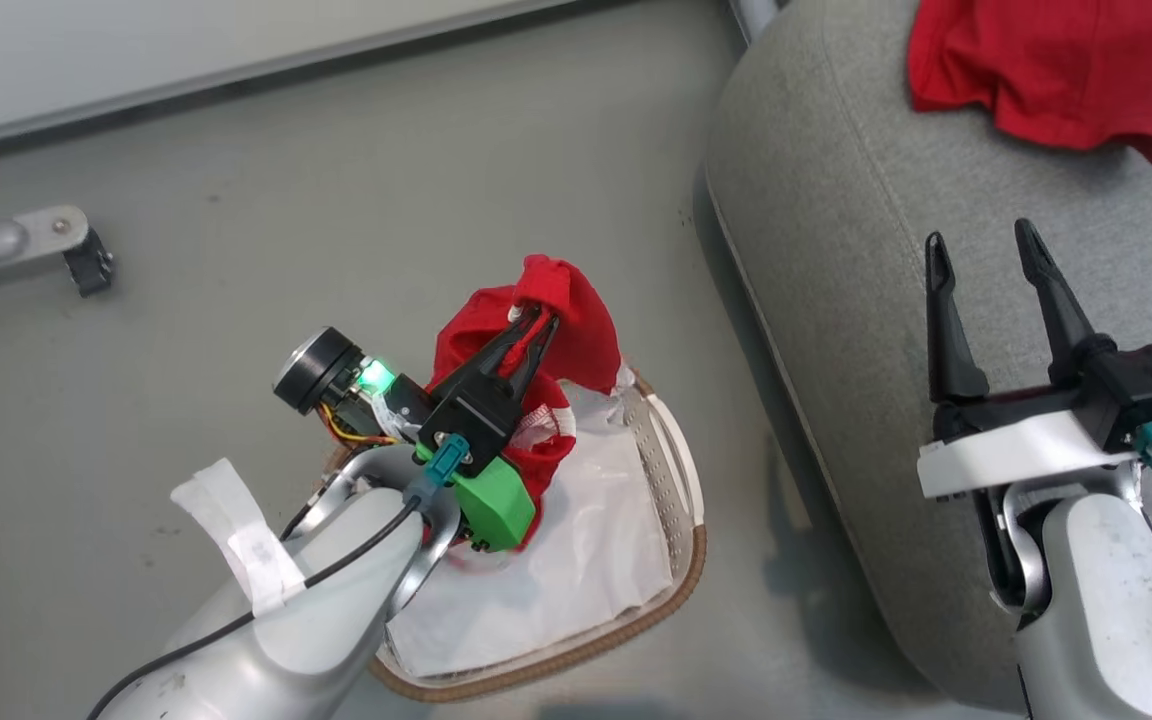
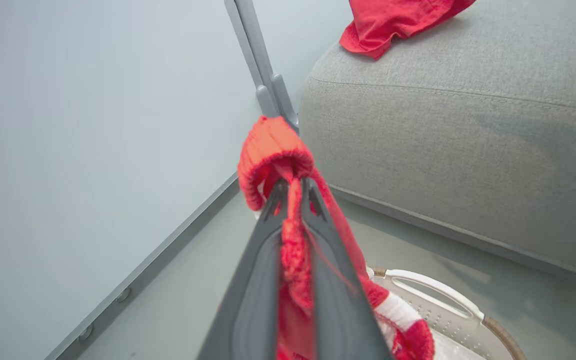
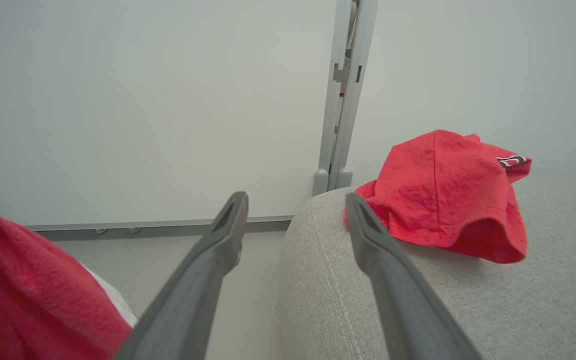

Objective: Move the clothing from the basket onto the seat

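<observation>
My left gripper [image 1: 533, 322] is shut on a red garment with white trim [image 1: 576, 345], lifted above the white basket [image 1: 671, 470] with its brown rim and white liner. Along my left fingers [image 2: 263, 235] the cloth [image 2: 273, 150] bunches past the tips and hangs down between them. A second red garment [image 1: 1066, 70] lies on the grey seat [image 1: 836, 250] at the upper right. My right gripper [image 1: 981, 250] hovers open over the seat's front part, nothing between its fingers [image 3: 218, 240]. That garment [image 3: 448, 195] lies just beyond them on the seat [image 3: 418, 310].
The basket stands on the grey floor just left of the seat. A grey metal leg with a black foot [image 1: 76, 255] reaches in at the left. A pale wall with a grey upright post [image 3: 340, 100] runs behind the seat.
</observation>
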